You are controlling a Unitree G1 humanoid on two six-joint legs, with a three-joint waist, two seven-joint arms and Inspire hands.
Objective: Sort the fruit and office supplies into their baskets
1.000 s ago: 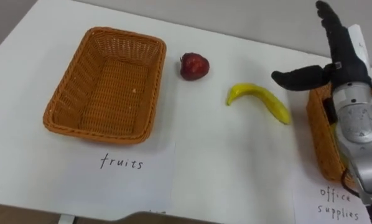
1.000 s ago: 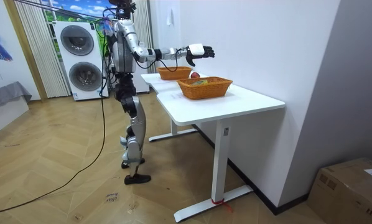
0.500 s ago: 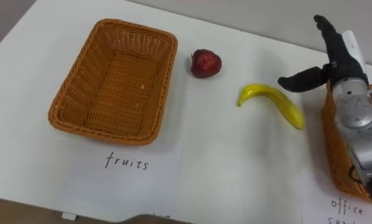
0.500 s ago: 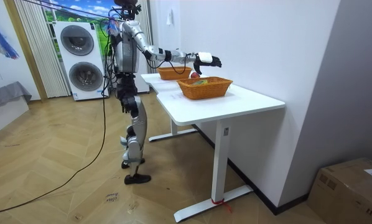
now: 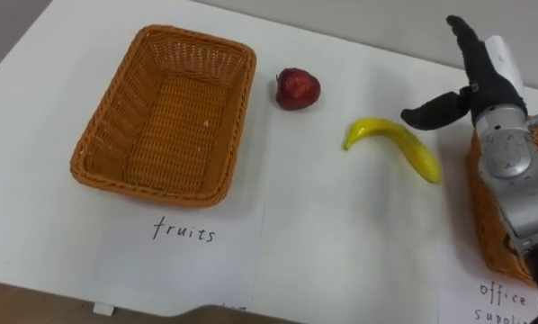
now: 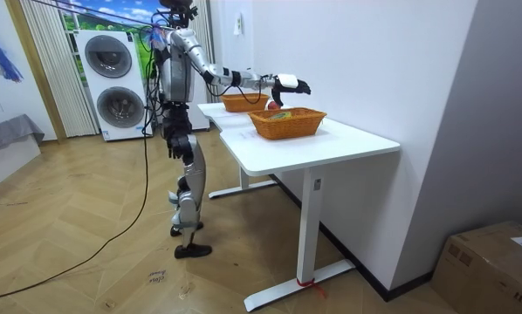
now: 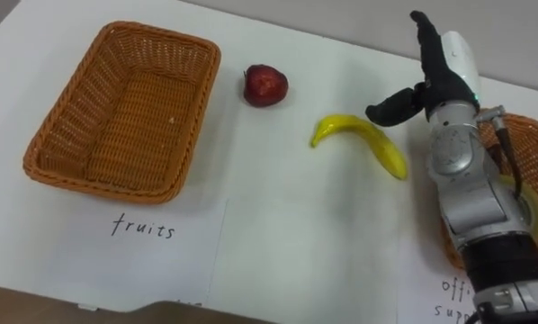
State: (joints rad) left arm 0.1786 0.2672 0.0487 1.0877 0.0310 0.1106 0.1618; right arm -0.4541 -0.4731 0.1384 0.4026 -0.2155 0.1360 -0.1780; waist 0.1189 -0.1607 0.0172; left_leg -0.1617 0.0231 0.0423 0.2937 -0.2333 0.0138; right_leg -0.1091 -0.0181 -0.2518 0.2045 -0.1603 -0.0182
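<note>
Tabletop (image 5: 341, 234), banana (image 5: 393, 144) beside right hand (image 5: 492, 85) fingers (image 5: 431, 110)

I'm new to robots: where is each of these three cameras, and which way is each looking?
Left eye view: on the robot's head, looking down at the table; its right hand and forearm show.
Right eye view: beside it on the head, same downward look, same arm.
Room view: standing off in the room, facing the table; whole robot.
Shared: both eyes see the banana and apple.

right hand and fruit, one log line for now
right hand open, beside banana | banana, apple on table | both outside fruits basket
</note>
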